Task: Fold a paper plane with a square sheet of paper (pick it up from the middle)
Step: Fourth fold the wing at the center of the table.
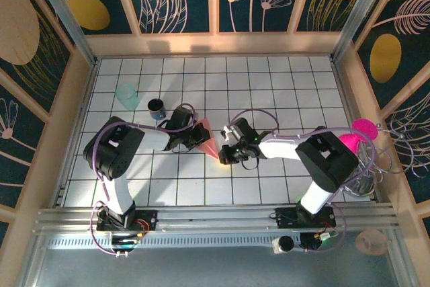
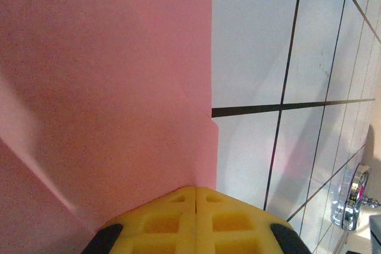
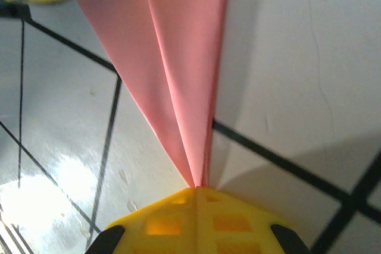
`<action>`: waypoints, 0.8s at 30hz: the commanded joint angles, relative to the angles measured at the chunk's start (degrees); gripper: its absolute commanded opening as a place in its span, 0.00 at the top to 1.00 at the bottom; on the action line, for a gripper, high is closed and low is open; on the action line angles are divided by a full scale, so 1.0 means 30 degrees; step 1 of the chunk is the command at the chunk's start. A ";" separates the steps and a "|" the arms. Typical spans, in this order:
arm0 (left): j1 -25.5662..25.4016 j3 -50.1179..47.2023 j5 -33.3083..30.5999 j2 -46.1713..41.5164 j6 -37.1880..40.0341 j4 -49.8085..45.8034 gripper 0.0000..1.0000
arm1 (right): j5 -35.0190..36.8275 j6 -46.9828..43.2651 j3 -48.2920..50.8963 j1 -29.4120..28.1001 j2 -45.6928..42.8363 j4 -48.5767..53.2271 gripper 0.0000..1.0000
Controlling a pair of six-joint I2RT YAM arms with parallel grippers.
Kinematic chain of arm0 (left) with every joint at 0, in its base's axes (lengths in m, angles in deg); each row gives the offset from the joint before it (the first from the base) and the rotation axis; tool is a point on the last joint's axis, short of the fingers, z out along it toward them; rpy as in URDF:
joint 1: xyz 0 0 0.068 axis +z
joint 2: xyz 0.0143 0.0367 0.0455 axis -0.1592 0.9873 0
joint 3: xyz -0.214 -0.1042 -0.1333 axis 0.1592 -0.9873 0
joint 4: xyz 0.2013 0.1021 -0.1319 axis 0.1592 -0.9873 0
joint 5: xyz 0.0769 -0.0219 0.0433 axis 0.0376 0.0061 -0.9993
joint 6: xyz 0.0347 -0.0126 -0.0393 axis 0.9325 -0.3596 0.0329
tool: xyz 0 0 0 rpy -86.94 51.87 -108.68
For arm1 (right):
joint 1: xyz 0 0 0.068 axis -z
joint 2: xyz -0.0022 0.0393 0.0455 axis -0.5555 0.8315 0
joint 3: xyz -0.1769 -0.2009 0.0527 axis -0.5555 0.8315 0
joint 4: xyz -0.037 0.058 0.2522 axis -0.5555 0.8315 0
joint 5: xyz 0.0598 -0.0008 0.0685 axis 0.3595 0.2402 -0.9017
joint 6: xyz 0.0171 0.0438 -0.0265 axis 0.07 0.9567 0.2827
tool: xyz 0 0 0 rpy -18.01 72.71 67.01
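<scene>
Left end effector (image 1: 193, 134), right end effector (image 1: 223, 155) point inward, left seemingly pressing on paper plane, right seemingly clamping it.

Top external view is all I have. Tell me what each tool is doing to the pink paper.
Observer: From the right wrist, the right tool is shut on the narrow tip of the paper plane.
Operator: Report the left one.
Observer: From the left wrist, the left tool is shut and pressing on the wide end, and its yellow fingers meet with the sheet under them.
Operator: Describe the folds.
Observer: The right wrist camera shows lengthwise creases that converge at the pinched tip.
</scene>
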 commanded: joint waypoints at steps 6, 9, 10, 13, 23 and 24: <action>0.0147 -0.0489 -0.2144 0.0948 0.0666 -0.2448 0.94 | 0.1047 0.0111 0.0454 -0.0039 -0.2507 0.1044 1.00; 0.0137 -0.0549 -0.1959 0.0735 0.0630 -0.2154 0.94 | 0.1002 0.0516 0.0071 0.0013 -0.2743 -0.0496 1.00; 0.0132 -0.0547 -0.1930 0.0704 0.0634 -0.2152 0.94 | 0.1003 0.0668 -0.0158 0.0014 -0.2497 -0.0774 1.00; 0.0157 -0.0569 -0.1790 0.0545 0.0589 -0.1951 0.94 | 0.1228 0.0850 -0.1119 -0.0030 -0.1061 -0.1139 1.00; 0.0158 -0.0650 -0.1111 0.0243 0.0468 -0.1227 0.93 | 0.1557 0.1240 -0.2532 0.0266 0.1968 -0.1493 1.00; 0.0132 -0.0674 -0.1055 0.0186 0.0447 -0.1136 0.94 | 0.1530 0.1248 -0.2539 0.0306 0.2156 -0.1395 1.00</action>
